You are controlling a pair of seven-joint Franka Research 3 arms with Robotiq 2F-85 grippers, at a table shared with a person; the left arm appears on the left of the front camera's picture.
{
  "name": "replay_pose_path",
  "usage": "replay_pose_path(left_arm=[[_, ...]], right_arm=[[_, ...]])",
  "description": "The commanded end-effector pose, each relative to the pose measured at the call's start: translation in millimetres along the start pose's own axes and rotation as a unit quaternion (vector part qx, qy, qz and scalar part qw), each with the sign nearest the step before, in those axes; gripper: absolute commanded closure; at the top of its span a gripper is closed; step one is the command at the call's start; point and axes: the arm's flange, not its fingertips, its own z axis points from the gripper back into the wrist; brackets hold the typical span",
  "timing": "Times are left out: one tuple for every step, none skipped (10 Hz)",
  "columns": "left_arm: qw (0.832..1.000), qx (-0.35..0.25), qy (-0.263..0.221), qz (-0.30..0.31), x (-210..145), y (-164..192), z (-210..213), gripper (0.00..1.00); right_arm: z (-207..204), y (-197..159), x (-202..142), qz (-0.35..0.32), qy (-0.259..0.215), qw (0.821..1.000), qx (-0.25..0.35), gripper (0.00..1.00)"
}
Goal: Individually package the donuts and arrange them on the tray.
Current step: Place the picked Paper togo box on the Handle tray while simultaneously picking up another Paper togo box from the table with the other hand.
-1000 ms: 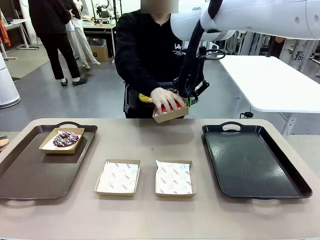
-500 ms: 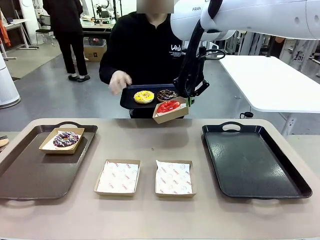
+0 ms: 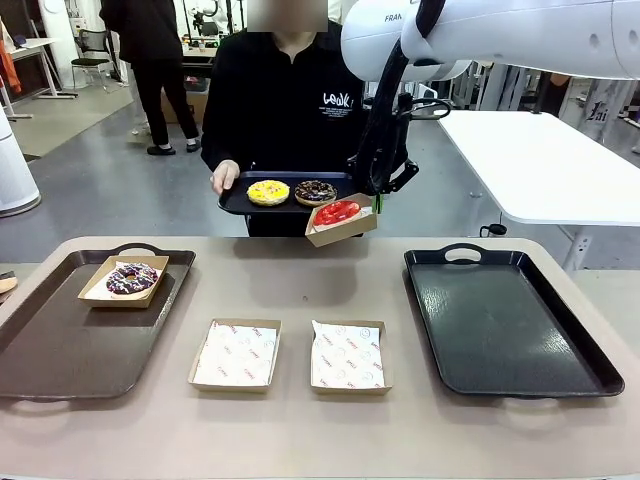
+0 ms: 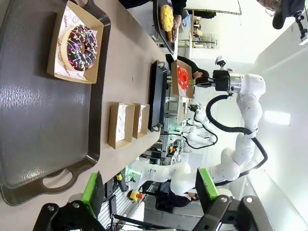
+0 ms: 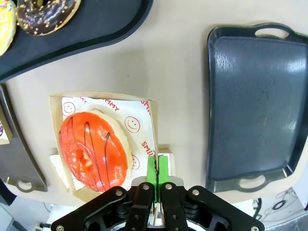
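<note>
The right tool is clenched on the wall of a paper-lined box. Its liner shows smileys and red letters "MMY". The red-glazed donut lies inside, lifted over the table. The left tool is spread wide, gripping nothing, off to the side of the brown tray with the boxed sprinkled donut. The person's black tray carries the yellow donut and the dark chocolate donut.

Red-glazed donut with dark stripes, tan box, yellow donut, chocolate donut, rainbow-sprinkled chocolate donut, black tray.

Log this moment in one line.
right gripper shut on box rim, red donut inside | left gripper open | sprinkle donut boxed on brown tray
</note>
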Motion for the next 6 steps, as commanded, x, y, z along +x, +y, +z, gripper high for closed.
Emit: replay_pose_path(left_arm=[[1.000,0.007,-0.002,-0.004,-5,0,0,0.00],[1.000,0.007,-0.002,-0.004,-5,0,0,0.00],[1.000,0.000,0.000,0.000,0,0,0,0.00],[1.000,0.012,0.009,-0.004,-7,-13,-7,0.00],[0.999,0.024,0.029,-0.025,-15,-34,-12,0.00],[0.998,0.039,0.045,-0.033,-18,-55,-15,0.00]], right_arm=[[1,-2,0,-0.001,-0.003,1.000,0.001,1.00],[1,-2,0,-0.001,-0.003,1.000,0.001,1.00],[0,0,0,0.000,0.000,1.000,0.000,0.99],[9,-13,-6,0.023,-0.008,1.000,0.003,0.99],[22,-34,-15,0.041,-0.009,0.999,0.006,0.99],[34,-58,-20,0.043,-0.008,0.999,0.004,0.99]])
